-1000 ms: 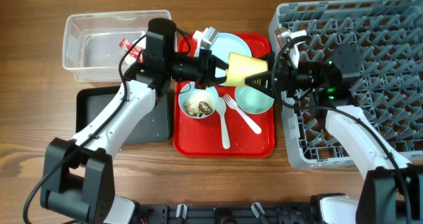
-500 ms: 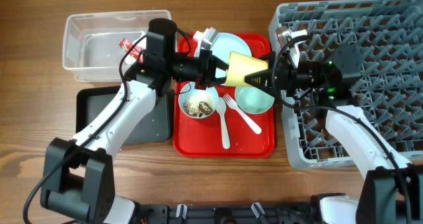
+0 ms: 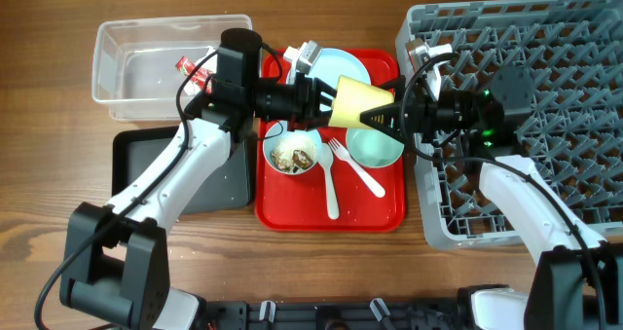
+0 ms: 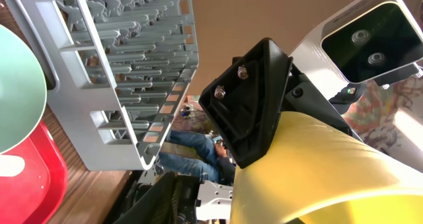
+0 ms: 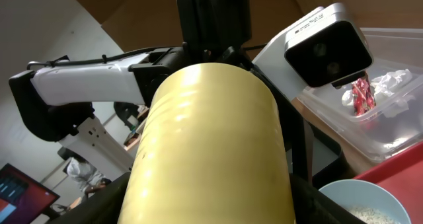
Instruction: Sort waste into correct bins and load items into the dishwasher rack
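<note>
Yellow and lying on its side in the air, the small yellow cup [image 3: 362,101] hangs above the far half of the red tray [image 3: 292,201], between the two arms. The right fingers [image 3: 397,116] are closed on the cup's right end. In the right wrist view the cup [image 5: 211,158] fills the gap between them, with a dark finger at each flank. The left fingers [image 3: 313,87] stand spread apart at the cup's left end, and whether they touch it cannot be told.

On the red tray under the cup, the pale blue plate [image 3: 336,65] lies at the far edge. The pale blue bowl [image 3: 292,153], holding brownish food scraps [image 3: 295,157], sits left of centre. The mint green bowl [image 3: 375,147] sits to its right. The white fork [image 3: 355,169] lies slanted just near of the green bowl, and the white spoon [image 3: 329,189] lies beside it towards the near edge.

Left of the tray, the clear tub [image 3: 146,67] stands at the far side of the table [image 3: 58,194]. The red wrapper [image 3: 192,69] and crumpled tissue [image 5: 390,82] are at its right end. The black tray [image 3: 136,165] lies just near of the tub. The grey dishwasher rack [image 3: 545,77] fills the right side, touching the red tray's right edge or just beside it.
</note>
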You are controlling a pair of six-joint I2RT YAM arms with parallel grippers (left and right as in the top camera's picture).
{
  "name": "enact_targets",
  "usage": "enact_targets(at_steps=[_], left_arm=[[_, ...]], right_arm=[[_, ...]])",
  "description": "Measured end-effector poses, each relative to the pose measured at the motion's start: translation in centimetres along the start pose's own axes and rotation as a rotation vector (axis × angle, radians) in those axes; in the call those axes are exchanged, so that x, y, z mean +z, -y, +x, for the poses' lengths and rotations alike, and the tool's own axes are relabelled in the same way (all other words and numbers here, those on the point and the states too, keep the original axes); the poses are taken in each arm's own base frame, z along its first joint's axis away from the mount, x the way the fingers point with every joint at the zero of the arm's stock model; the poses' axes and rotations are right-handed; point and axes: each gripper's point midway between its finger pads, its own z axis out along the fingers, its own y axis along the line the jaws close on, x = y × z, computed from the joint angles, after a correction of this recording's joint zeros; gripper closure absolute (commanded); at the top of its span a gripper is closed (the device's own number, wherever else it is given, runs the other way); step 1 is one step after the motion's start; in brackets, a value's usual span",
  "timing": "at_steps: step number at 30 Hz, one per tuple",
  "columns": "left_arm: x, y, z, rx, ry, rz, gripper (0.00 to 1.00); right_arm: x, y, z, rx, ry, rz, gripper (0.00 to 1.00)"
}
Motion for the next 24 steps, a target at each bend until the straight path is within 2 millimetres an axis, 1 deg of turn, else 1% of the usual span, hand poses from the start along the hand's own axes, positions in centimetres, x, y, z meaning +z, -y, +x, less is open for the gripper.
enact_targets(at_steps=[2, 8, 20, 24], left_arm=[[0.0, 0.0, 0.0, 0.000, 0.000, 0.000, 0.66], [-0.1, 0.0, -0.1, 0.002, 0.002, -0.001, 0.66], [-1.1, 0.0, -0.5, -0.001, 0.012, 0.011, 0.65], [-2.4, 0.0, -1.0, -0.007, 0.027, 0.023, 0.64]], right_arm=[[0.0, 0.0, 0.0, 0.000, 0.000, 0.000, 0.68], [0.0, 0.0, 0.0, 0.000, 0.000, 0.000, 0.68], [0.0, 0.0, 0.0, 0.000, 0.000, 0.000, 0.68], [0.0, 0.0, 0.0, 0.000, 0.000, 0.000, 0.68]])
